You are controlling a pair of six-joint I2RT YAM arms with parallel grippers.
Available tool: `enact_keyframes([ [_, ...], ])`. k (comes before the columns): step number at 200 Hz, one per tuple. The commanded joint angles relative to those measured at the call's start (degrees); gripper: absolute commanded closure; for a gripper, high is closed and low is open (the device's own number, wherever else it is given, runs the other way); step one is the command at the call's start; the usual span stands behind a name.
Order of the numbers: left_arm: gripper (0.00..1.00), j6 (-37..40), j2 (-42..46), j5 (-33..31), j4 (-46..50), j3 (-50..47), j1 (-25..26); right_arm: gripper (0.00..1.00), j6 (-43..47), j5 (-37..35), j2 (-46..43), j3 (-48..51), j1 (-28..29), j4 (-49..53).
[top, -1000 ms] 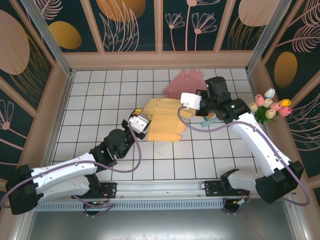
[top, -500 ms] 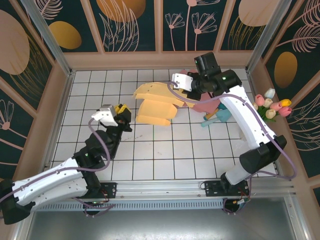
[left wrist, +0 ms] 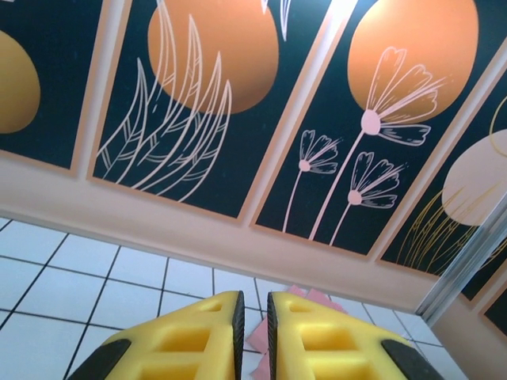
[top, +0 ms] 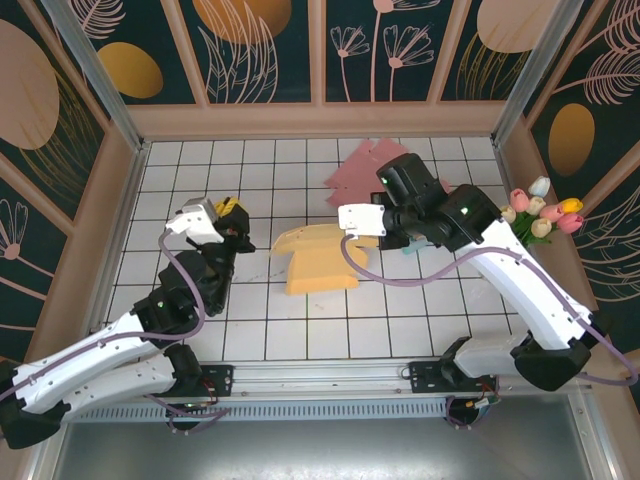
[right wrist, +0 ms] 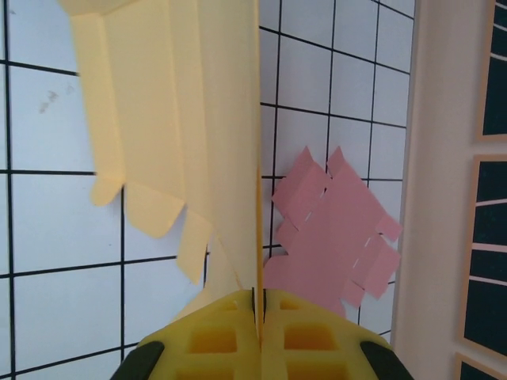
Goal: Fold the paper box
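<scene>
Bright even overhead light, soft faint shadows, mild sheen on white tiles, wrist views sharp, slight edge distortion

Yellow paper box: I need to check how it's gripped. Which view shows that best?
The right wrist view: the yellow paper box sits clamped edge-on in the right gripper. The top external view shows its overall shape.

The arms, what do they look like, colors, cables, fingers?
Both arms have white link shells with black joint housings. A purple cable loops along each. The left gripper and right gripper have yellow fingers with rectangular cutouts and black corner pieces.
</scene>
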State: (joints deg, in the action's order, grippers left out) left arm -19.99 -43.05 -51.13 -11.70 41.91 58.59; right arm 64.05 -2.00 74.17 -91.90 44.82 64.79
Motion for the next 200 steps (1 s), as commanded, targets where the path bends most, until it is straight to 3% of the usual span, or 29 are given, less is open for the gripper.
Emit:
enact_keyframes([
  [1,0.81,-2.68,1.97,-0.99,5.72,1.07,-0.03,1.00,-1.92,0.86,3.39,2.30,1.03,4.83],
  [41,0.80,-2.38,-1.19,-1.56,6.61,1.35,-0.06,1.00,-2.57,-0.43,15.39,0.78,-1.57,5.45],
  [66,0.80,-0.38,-4.58,-1.45,4.44,-0.84,-1.25,1.00,2.42,-1.20,19.98,1.23,-5.24,-3.67],
  [87,0.80,-1.54,-7.53,5.50,3.47,-2.08,-6.21,1.00,6.04,0.81,23.20,2.26,-7.54,-12.06],
  [108,0.80,-5.83,-11.86,19.66,0.53,-3.57,-12.60,1.00,6.43,5.12,27.84,1.81,-9.74,-15.68],
  [133,0.80,-11.37,-19.28,32.52,-6.52,-4.91,-15.68,1.00,6.36,6.74,32.98,2.75,-12.04,-18.94],
  [166,0.82,-16.73,-29.51,40.60,-13.00,-4.58,-16.87,1.00,6.61,10.42,35.86,5.36,-14.92,-20.82],
  [200,0.83,-18.35,-35.23,40.10,-18.81,-5.70,-16.85,1.00,6.62,14.79,34.74,9.80,-18.12,-23.14],
])
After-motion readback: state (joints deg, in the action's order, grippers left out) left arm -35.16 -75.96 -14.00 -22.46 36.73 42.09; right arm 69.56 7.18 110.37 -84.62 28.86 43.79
